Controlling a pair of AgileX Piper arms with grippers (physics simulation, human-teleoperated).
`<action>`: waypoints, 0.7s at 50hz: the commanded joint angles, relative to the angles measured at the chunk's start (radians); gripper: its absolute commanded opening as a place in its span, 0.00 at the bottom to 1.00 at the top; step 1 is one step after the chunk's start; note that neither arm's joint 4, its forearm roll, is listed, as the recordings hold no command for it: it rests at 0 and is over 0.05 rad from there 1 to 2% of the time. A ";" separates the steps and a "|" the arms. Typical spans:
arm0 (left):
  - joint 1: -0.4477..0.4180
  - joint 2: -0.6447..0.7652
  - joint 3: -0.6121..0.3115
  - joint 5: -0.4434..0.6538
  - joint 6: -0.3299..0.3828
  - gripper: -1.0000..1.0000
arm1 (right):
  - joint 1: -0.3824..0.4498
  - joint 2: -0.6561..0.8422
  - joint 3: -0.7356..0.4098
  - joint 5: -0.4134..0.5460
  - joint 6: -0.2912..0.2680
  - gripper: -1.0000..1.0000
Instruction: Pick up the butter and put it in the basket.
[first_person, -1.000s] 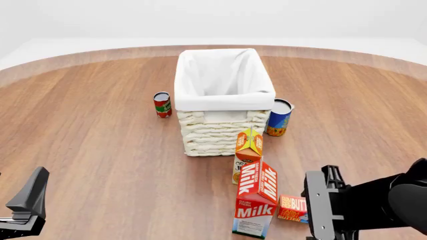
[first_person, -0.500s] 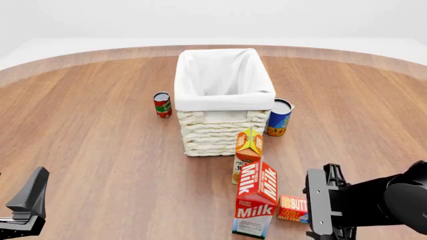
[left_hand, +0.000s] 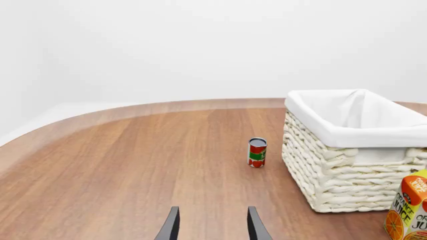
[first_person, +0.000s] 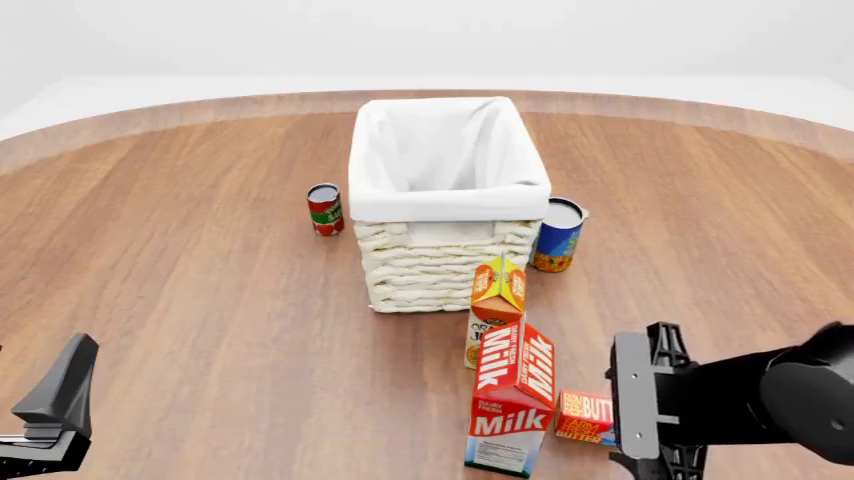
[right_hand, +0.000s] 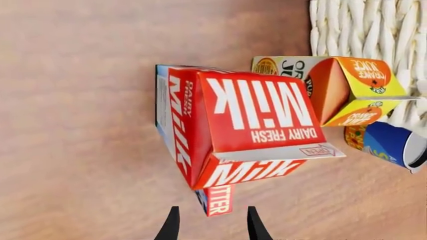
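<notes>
The butter (first_person: 585, 416) is a small red-orange box lying flat on the table, just right of the milk carton's base. In the right wrist view the butter (right_hand: 215, 199) peeks out from under the milk carton's leaning top, straight ahead of my fingertips. My right gripper (first_person: 641, 422) hangs just right of the butter, and its fingers (right_hand: 210, 227) are open with nothing between them. The cream wicker basket (first_person: 451, 206) with white lining stands behind at mid-table. My left gripper (first_person: 48, 424) rests at the near left edge, open and empty (left_hand: 212, 228).
A tall red-white milk carton (first_person: 514, 395) and an orange juice carton (first_person: 498, 300) stand between the butter and the basket. A blue can (first_person: 558, 235) stands by the basket's right front corner. A small red can (first_person: 324, 208) is on the basket's left.
My right gripper has sunk slightly lower beside the butter. The left arm and all objects have stayed put.
</notes>
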 joint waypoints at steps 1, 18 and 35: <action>0.000 0.000 0.000 0.000 0.000 1.00 | -0.022 0.002 0.018 -0.033 -0.011 1.00; 0.000 0.000 0.000 0.000 0.000 1.00 | -0.010 0.082 0.058 -0.156 -0.005 1.00; 0.000 0.000 0.000 0.000 0.000 1.00 | 0.001 0.141 0.062 -0.216 0.007 1.00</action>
